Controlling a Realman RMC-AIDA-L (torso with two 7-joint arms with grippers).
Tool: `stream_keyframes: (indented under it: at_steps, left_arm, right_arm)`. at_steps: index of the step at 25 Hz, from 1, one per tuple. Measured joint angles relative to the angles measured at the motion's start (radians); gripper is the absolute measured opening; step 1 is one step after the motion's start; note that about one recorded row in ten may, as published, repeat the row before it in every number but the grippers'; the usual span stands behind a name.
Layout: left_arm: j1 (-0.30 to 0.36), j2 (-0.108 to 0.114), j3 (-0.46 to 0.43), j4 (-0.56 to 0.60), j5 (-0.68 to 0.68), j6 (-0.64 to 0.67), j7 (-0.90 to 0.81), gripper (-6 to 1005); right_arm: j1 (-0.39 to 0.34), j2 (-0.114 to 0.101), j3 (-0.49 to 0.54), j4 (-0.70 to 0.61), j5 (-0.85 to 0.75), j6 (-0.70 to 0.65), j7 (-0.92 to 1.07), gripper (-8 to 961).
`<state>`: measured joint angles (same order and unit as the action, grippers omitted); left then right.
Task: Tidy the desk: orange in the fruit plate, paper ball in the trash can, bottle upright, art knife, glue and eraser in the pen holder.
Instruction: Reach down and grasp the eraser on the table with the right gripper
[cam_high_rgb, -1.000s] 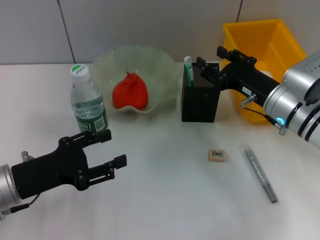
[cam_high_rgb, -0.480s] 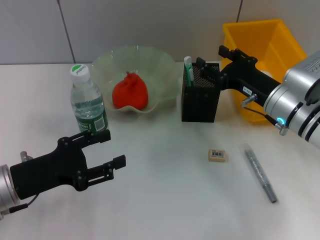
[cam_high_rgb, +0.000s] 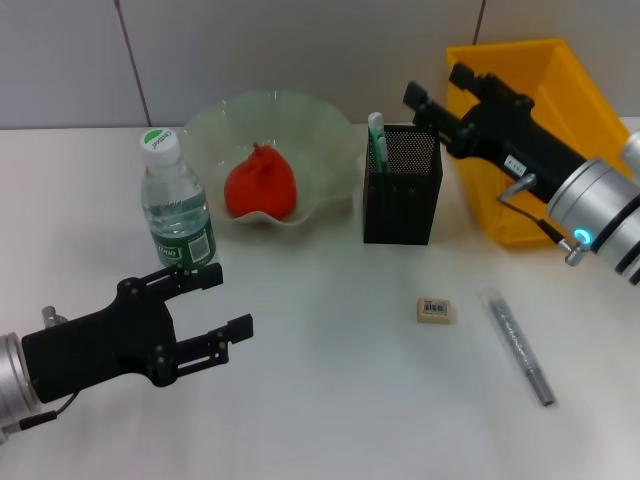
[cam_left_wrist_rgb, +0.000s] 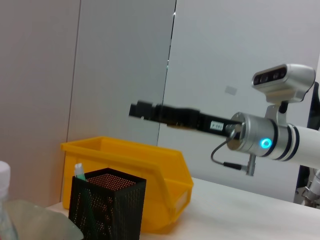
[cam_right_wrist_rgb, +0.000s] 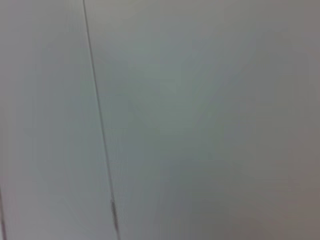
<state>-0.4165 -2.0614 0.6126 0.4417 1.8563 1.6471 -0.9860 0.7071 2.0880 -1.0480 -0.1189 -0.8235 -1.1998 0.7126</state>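
The orange (cam_high_rgb: 260, 186) lies in the glass fruit plate (cam_high_rgb: 325, 125). A clear bottle (cam_high_rgb: 176, 208) with a green cap stands upright left of the plate. The black mesh pen holder (cam_high_rgb: 402, 188) holds a green and white glue stick (cam_high_rgb: 377, 138). On the table in front of it lie the eraser (cam_high_rgb: 434, 310) and the grey art knife (cam_high_rgb: 520, 346). My right gripper (cam_high_rgb: 441, 90) hangs open and empty above the gap between the pen holder and the yellow trash can (cam_high_rgb: 560, 75). My left gripper (cam_high_rgb: 226, 298) is open over the near left table. The paper ball is hidden.
In the left wrist view the right arm's gripper (cam_left_wrist_rgb: 140, 110) reaches out above the yellow trash can (cam_left_wrist_rgb: 150, 165) and the pen holder (cam_left_wrist_rgb: 107, 200). The right wrist view shows only a grey wall panel. White table surface lies around the eraser and the knife.
My right gripper has risen and drawn back from the pen holder's top toward the yellow bin. The left arm has barely moved.
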Motion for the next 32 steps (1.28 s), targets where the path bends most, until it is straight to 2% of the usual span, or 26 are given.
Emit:
stream_keyframes:
  at_steps: [4,5,6,7,8,10,14,20,21,22,32]
  left_arm:
    - [0.004,0.001,0.004,0.000,0.003,0.019,0.011,753]
    - [0.004,0.001,0.005,0.000,0.003,0.022,0.013,753]
    - [0.005,0.001,0.010,0.000,0.004,0.026,0.013,753]
    - [0.005,0.001,0.012,0.000,0.004,0.026,0.013,753]
    - [0.005,0.001,0.024,0.001,0.005,0.027,0.014,753]
    - [0.005,0.001,0.039,0.002,0.006,0.028,0.014,753]
    - [0.005,0.001,0.042,0.002,0.010,0.028,0.014,753]
    - [0.009,0.001,0.041,0.000,0.015,0.045,0.026,753]
    - [0.009,0.001,0.041,0.000,0.015,0.045,0.026,753]
    - [0.010,0.001,0.041,0.000,0.015,0.046,0.026,753]
    - [0.011,0.001,0.042,0.000,0.018,0.051,0.026,753]
  right_arm:
    - [-0.037,-0.007,-0.003,-0.057,-0.037,-0.091,0.104,731]
    - [-0.060,-0.009,-0.004,-0.117,-0.096,-0.118,0.182,731]
    - [-0.060,-0.009,-0.004,-0.117,-0.096,-0.118,0.182,732]
    - [-0.088,-0.009,-0.004,-0.194,-0.169,-0.136,0.286,732]
    - [-0.088,-0.009,-0.004,-0.194,-0.169,-0.136,0.286,732]
    - [-0.111,-0.012,-0.004,-0.275,-0.244,-0.163,0.396,732]
    - [-0.122,-0.020,0.001,-0.325,-0.302,-0.210,0.479,732]
    - [-0.123,-0.055,0.006,-0.425,-0.450,-0.303,0.673,732]
    - [-0.123,-0.055,0.006,-0.425,-0.450,-0.303,0.673,732]
    - [-0.122,-0.063,0.007,-0.475,-0.514,-0.320,0.745,732]
    - [-0.124,-0.075,0.056,-0.651,-0.696,-0.396,0.974,730]
